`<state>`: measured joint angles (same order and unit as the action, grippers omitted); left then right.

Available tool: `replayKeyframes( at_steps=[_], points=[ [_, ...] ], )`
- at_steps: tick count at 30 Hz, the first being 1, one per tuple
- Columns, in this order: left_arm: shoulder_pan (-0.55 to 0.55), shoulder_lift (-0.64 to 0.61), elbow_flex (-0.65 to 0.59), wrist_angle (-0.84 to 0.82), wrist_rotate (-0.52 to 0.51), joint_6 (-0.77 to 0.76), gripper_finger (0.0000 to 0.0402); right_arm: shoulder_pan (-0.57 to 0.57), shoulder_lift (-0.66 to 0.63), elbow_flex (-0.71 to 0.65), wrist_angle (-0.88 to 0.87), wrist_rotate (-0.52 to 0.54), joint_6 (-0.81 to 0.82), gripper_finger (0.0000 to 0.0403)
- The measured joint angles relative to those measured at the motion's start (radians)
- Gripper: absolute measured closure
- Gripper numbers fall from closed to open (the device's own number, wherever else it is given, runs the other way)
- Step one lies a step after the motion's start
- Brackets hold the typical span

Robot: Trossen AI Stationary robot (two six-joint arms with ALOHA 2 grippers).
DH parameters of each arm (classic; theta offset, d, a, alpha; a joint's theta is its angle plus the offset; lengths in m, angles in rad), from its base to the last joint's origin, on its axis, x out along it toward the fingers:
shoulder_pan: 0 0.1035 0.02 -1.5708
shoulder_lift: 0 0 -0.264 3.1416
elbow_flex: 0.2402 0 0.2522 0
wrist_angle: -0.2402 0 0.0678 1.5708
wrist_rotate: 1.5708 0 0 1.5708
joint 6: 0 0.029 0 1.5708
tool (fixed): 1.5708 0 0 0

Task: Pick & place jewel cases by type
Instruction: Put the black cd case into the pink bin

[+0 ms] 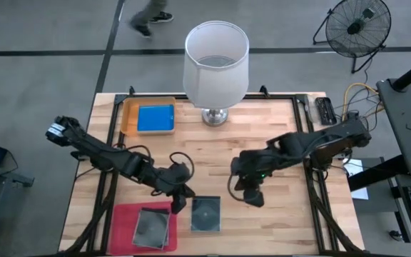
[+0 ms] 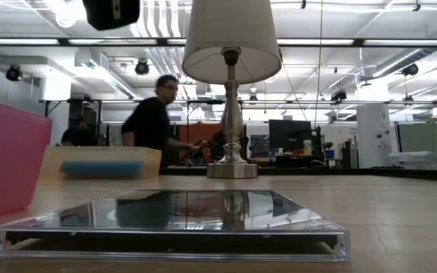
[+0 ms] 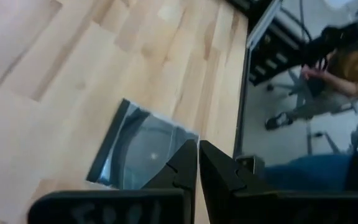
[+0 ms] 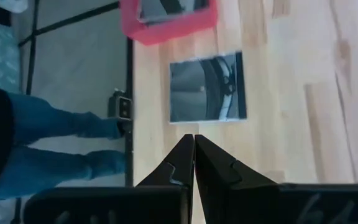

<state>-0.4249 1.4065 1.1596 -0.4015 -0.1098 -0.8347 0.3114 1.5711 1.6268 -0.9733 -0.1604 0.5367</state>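
High view: no readable writing; both end effectors, left [image 1: 179, 202] and right [image 1: 252, 196], closed and empty, flank grey-transparent jewel case [image 1: 205, 213] on the wooden counter [image 1: 277, 135].

A clear jewel case [image 2: 171, 224] lies flat on the wooden table [image 2: 400, 220], nearest the camera. The pink tray [image 2: 6, 155] rises at the left edge. Farther back stands the orange tray [image 2: 101, 155], showing a blue case [image 2: 101, 169] through its wall. A lamp [image 2: 231, 76] stands at centre; a person [image 2: 152, 125] is behind.
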Motion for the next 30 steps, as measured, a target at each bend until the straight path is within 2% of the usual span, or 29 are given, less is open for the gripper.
replayKeyframes(
  at_steps=[3,8,15,21,30],
  points=[
    [0.011,0.041,0.0,0.01,0.045,0.028,0.0401,-0.002,-0.006,-0.105,0.105,0.003,0.043,0.0395],
    [0.022,0.111,-0.001,0.026,0.061,0.083,0.0401,-0.001,-0.043,-0.265,0.267,0.003,0.136,0.0395],
    [0.028,0.228,-0.001,0.092,0.194,0.135,0.0401,0.009,-0.13,-0.443,0.414,0.034,0.277,0.0395],
    [0.04,0.335,0.001,0.198,0.309,0.154,0.0401,0.01,-0.176,-0.521,0.433,0.071,0.341,0.0395],
    [0.062,0.447,0.027,0.221,0.363,0.215,0.0401,0.012,-0.193,-0.554,0.449,0.113,0.381,0.0395]
  ],
)
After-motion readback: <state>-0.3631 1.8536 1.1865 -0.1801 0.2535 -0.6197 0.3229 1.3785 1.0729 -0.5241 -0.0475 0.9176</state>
